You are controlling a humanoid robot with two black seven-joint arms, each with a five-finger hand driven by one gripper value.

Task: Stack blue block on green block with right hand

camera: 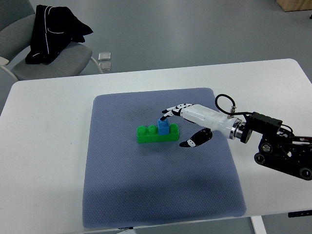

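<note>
A long green block lies on the blue-grey mat, just behind the mat's middle. A small blue block sits on top of it, between the green studs. My right hand reaches in from the right, just right of the blocks. Its fingers are spread above and behind the blue block and its thumb points down to the right of the green block. The hand holds nothing; whether a fingertip touches the blue block I cannot tell. The left arm is out of view.
The mat lies on a white table. My right forearm with black cabling crosses the table's right side. A grey chair with a black garment stands beyond the table's far left corner.
</note>
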